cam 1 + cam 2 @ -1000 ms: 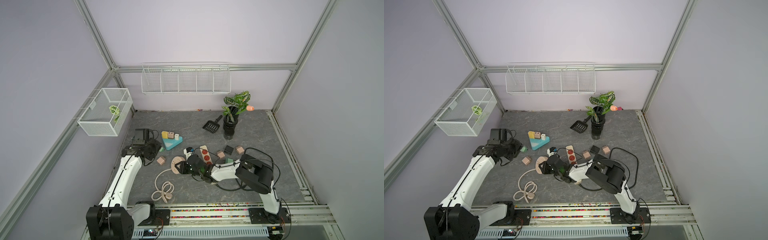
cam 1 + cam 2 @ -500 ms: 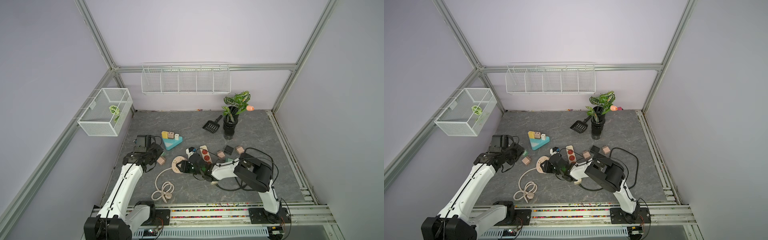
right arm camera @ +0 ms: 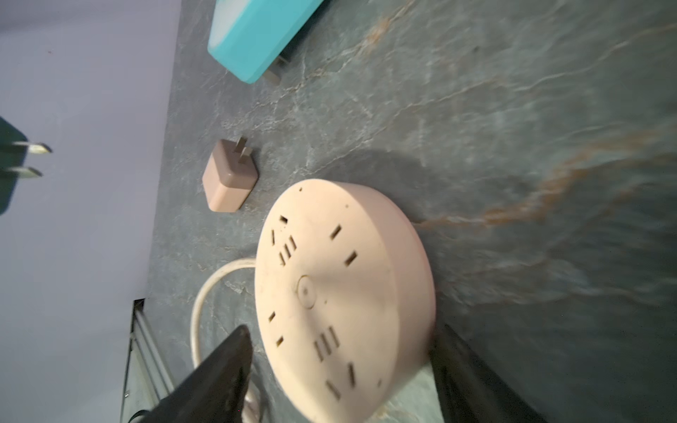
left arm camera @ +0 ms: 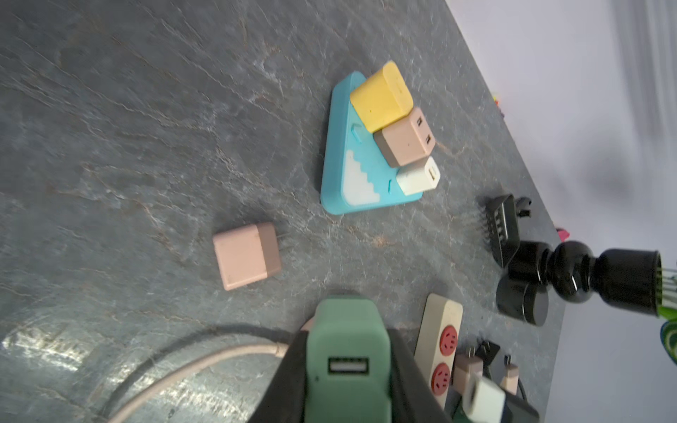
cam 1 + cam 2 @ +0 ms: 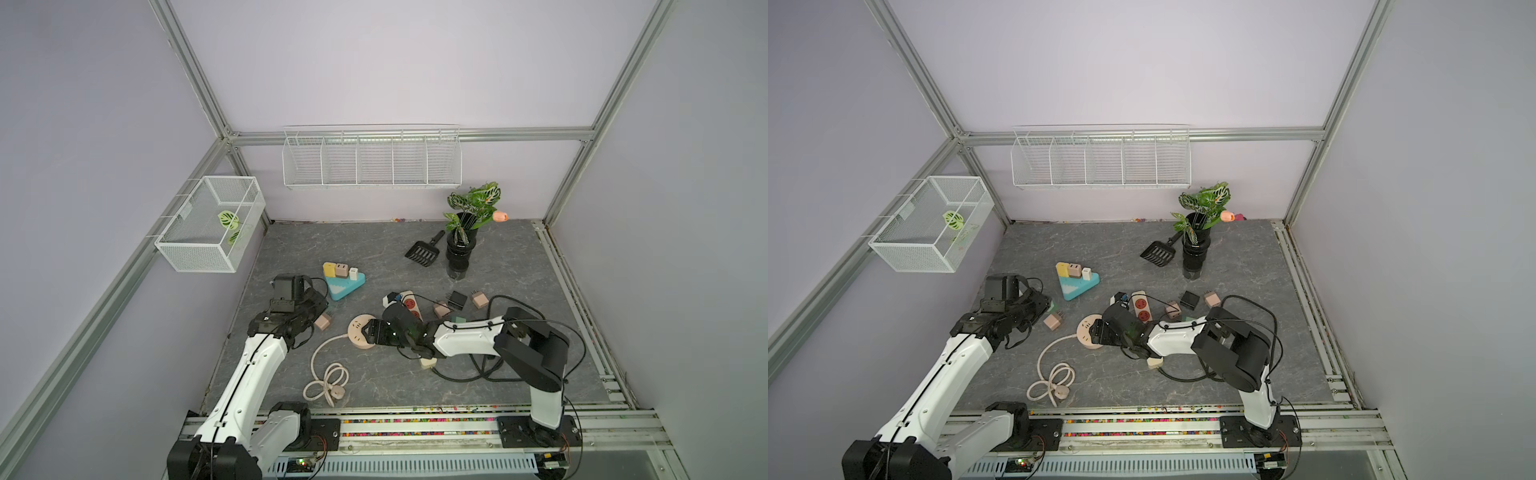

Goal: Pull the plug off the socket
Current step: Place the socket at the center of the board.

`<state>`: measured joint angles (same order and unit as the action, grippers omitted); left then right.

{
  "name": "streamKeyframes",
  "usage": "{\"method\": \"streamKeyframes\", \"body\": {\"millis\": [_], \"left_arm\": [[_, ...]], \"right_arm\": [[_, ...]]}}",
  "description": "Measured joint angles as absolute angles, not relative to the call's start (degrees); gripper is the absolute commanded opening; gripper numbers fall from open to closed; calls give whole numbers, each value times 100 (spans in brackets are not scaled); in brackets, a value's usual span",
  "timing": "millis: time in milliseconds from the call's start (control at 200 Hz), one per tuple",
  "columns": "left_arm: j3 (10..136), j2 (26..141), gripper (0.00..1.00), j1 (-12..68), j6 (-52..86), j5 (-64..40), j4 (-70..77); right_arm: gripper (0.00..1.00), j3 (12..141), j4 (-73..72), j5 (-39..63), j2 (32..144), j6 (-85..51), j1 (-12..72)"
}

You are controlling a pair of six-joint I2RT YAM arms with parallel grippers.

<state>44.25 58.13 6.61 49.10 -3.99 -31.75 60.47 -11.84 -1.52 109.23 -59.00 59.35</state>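
Noted green USB plug [image 4: 348, 351] clamped tight in left gripper [image 4: 348, 377] at lower centre of left wrist frame, prongs bare, up-left of and apart from round pink socket [image 5: 358, 330] in a top view, straddled by right gripper [image 3: 340, 344] with jaws spread.

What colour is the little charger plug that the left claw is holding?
Muted green, with a USB port in its end. The left wrist view shows the plug best.

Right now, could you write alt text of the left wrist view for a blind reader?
The left gripper is shut on a green plug, its USB port facing the camera. Beyond it, on the grey table, lie a loose pink plug and a teal triangular socket holding three plugs.
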Motion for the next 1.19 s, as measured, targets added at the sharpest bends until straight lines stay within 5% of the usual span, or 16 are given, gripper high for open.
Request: {"method": "streamKeyframes", "body": {"millis": [280,580,980,1195], "left_arm": [[4482,6912,0,-596,5181,-652,-2143],[4801,8687,0,-882,5293,-1258,-1260],[4696,9380,70,-1173,5474,-1691,-646],[4718,9024,79,-1173,5478,-1063,-1417]], "right_arm": [[81,6222,25,-447,9933,-5019,6121],[82,6095,532,-851,8801,-4086,6287],[83,5747,993,-1479,8455,-3734,6143],[82,5749,1103,-1584,8355,-3632,6005]]}}
